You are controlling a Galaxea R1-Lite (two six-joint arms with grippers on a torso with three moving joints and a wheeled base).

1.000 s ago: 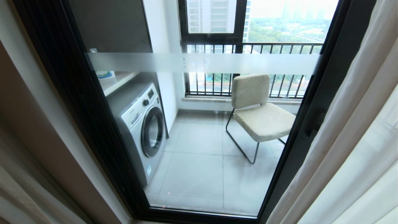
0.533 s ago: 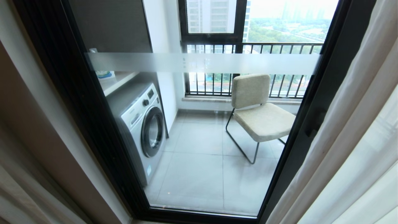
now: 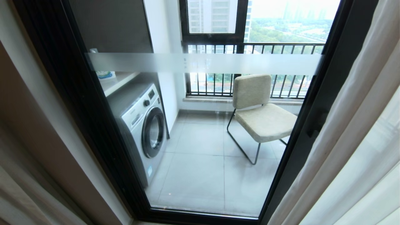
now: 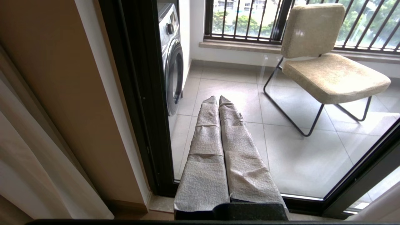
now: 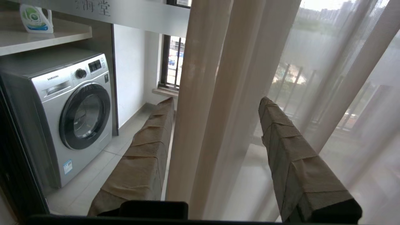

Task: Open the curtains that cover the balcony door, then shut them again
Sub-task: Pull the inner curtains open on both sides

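Right pincer spread apart astride the right curtains; left pincer pressed together, near the door.

washing machine: "SAMSUNG" | frosted stripe on balcony door: characters "海堂"

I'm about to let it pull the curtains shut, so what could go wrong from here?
1. The right gripper is open around the opaque curtain's edge fold; closing shallow may let it slip out.
2. The sheer layer hangs beside that fold and could be missed or snagged.
3. The fingertips point toward the balcony door and may bump it.
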